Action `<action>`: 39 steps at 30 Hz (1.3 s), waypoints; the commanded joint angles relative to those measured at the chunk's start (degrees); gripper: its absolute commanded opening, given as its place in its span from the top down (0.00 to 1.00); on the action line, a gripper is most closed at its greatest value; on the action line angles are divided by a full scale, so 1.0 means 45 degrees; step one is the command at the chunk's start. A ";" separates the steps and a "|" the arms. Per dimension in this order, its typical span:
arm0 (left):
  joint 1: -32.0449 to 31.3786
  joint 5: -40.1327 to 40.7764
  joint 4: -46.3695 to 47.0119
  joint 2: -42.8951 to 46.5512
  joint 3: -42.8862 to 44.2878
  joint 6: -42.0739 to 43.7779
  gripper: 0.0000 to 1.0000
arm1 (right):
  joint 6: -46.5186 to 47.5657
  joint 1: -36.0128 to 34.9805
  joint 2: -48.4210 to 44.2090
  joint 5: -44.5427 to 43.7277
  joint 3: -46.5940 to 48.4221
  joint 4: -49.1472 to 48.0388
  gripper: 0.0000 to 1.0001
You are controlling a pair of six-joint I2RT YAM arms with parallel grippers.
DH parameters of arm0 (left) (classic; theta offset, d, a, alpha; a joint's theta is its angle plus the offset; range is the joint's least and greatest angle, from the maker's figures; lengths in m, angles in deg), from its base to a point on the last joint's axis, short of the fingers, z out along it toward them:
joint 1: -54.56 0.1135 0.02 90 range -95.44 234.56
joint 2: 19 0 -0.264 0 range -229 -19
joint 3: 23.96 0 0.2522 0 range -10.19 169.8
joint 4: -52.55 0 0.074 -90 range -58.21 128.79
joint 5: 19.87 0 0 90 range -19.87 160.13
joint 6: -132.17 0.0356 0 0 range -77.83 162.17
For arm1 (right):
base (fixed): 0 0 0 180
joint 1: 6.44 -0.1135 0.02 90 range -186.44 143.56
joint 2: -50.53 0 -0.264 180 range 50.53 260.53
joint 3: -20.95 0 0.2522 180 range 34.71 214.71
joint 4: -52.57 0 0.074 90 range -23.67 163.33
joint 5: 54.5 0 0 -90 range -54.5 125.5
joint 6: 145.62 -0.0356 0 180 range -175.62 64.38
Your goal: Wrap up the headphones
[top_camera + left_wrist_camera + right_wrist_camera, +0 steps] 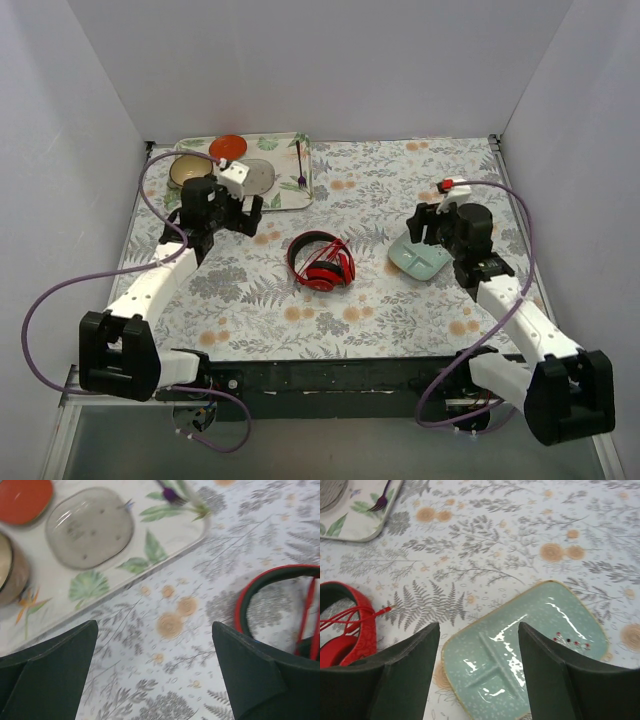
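Overhead view: both arms reach forward from the near edge, elbows bent. The left gripper [240,215] hangs by the middle of the tray's near edge; the right gripper [428,230] hangs over the far part of a green divided plate [420,262]. The headphones [322,262] lie flat on the patterned tablecloth [400,190], approx. midway between the two grippers, touched by neither.

Left wrist view: the left gripper [155,680] has its fingers spread wide with only cloth between them – nothing held. The headband [250,595] curves in at right. The tray [150,535] carries a red-orange plate [22,497], a grey dish [90,527] and a tan bowl [7,570].

Right wrist view: the right gripper [479,675] is likewise wide apart and holds nothing, with the plate [530,645] below it. Detail lost from overhead shows here – a red cup [350,635] at lower left and the thin cable ending in a plug [387,610] on the cloth, plus a fork [379,500] on the tray corner.
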 commanded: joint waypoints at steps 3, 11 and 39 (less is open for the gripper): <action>0.2474 0.1100 -0.1162 0.1548 -0.1712 0.0169 0.02 | -0.0281 0.1142 -0.2461 -0.1360 -0.1291 0.0075 0.24; 0.3592 0.1062 -0.0577 0.3268 -0.4192 -0.0026 0.02 | -0.0418 0.1298 -0.4904 -0.2377 -0.2932 -0.0412 0.19; 0.3592 0.0221 -0.0850 0.4169 -0.5542 -0.0163 0.02 | -0.3289 0.1279 -0.5510 -0.3178 -0.3322 -0.0451 0.05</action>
